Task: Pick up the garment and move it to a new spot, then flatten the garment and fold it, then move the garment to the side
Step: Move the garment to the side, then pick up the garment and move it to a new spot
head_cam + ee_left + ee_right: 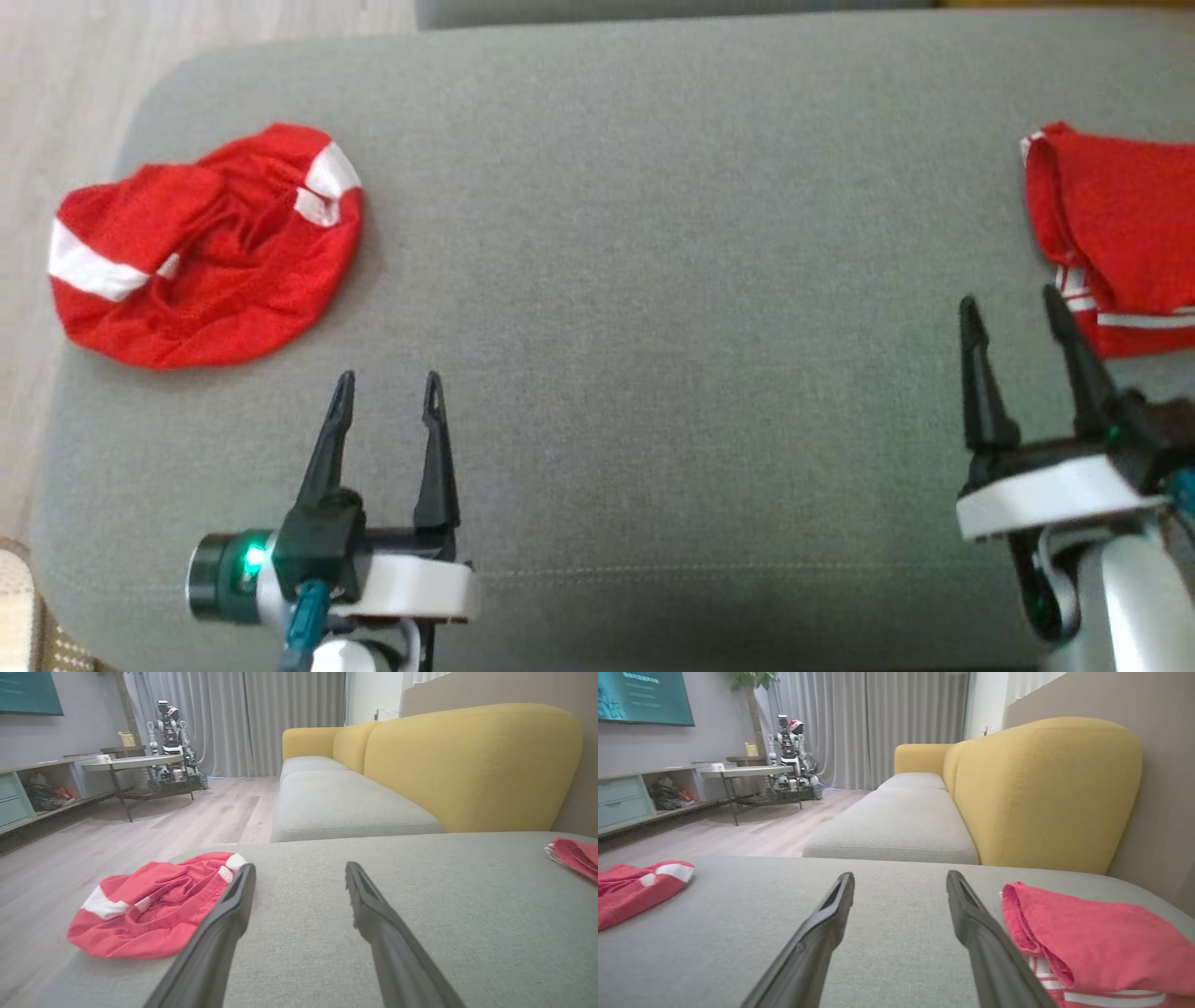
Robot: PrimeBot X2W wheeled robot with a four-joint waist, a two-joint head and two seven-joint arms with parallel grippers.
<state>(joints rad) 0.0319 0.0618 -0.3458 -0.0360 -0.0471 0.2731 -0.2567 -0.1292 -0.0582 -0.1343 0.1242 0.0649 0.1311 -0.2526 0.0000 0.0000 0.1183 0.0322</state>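
I have both arms low over the near edge of the grey cushion (672,280), and neither holds anything. The left gripper (390,375) has its fingers apart over bare fabric. The right gripper (1009,295) is also spread and empty, its right finger just beside the near left corner of the folded garment (1116,238); I can't tell whether it touches.

That folded garment lies at the far right of the cushion. It is red with white stripes, layered flat with tidy edges, and runs out of the head view on the right. I read it as finished: folded and put to the side.

The crumpled garment (205,247) sits at the far left, close to the cushion's left edge, bunched into a rounded heap with white bands showing. It is left of and beyond the left gripper, apart from it. Nothing on it looks started. If it is the piece in hand, every step is ahead: pick it up, carry it to the open middle, flatten it, fold it and shift it aside. The wide bare middle between the two garments looks like the natural place to work.
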